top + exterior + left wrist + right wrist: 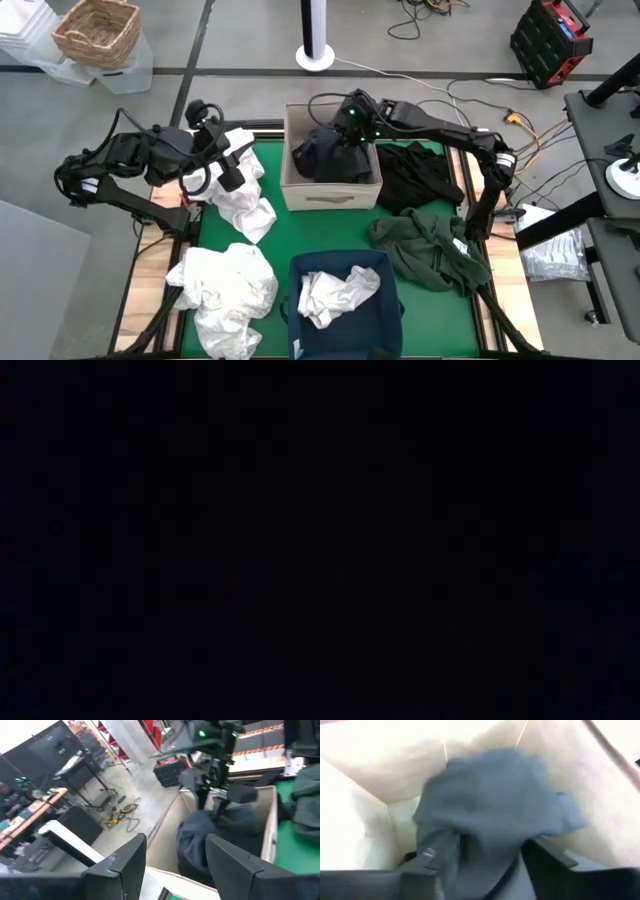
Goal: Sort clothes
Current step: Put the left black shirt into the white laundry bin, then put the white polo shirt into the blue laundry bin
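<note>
A beige box and a navy bin sit on my green mat; a wicker basket rests beyond.

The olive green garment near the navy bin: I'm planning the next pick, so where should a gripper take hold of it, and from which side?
Probably from straight above, on the raised bunched folds of the olive green garment near its middle. It lies crumpled and spread flat on the green mat, so its thin edges offer little to pinch. The right gripper, now over the beige box, is the nearer one.
</note>
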Action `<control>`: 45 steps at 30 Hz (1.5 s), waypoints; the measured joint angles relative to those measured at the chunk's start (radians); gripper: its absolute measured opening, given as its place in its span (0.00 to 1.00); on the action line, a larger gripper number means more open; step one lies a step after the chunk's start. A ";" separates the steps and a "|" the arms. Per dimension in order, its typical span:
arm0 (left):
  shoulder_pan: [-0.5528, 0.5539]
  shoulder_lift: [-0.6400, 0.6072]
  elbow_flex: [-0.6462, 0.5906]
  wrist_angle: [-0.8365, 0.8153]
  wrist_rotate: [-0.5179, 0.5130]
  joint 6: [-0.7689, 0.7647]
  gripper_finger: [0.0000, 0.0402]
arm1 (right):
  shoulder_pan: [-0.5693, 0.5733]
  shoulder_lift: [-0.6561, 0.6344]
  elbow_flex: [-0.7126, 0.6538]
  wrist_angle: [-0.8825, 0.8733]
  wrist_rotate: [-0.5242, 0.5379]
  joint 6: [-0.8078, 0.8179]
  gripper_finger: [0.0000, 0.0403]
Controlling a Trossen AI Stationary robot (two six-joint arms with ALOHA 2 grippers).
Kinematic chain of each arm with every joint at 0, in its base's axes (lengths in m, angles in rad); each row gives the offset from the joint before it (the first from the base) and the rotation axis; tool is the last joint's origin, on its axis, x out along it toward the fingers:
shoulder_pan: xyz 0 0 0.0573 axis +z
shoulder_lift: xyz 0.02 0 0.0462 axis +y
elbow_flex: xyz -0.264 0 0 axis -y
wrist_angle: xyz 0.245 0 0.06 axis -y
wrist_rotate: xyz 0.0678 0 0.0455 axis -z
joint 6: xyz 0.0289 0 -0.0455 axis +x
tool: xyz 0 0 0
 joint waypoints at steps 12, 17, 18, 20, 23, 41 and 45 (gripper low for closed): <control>0.000 0.000 0.000 -0.043 0.061 -0.078 0.46 | 0.000 0.000 0.216 -0.102 0.001 0.022 0.73; 0.000 0.000 0.000 -0.088 0.061 -0.138 0.46 | 0.000 -0.001 0.330 -0.189 0.001 0.015 0.69; 0.000 0.000 0.000 -0.093 0.061 -0.150 0.46 | 0.000 -0.001 0.351 -0.210 0.001 0.011 0.68; 0.000 0.000 0.000 -0.111 0.062 -0.172 0.46 | 0.000 -0.001 0.390 -0.256 0.001 0.010 0.65; -0.001 0.000 0.000 -0.126 0.080 -0.191 0.46 | 0.003 -0.001 0.445 -0.330 0.000 0.002 0.62; -0.001 0.037 0.000 -0.317 0.293 -0.328 0.46 | 0.083 -0.105 0.538 -0.668 0.001 0.017 0.48; -0.001 0.057 0.000 -0.441 0.306 -0.370 0.46 | 0.090 -0.145 0.538 -0.683 0.001 0.036 0.46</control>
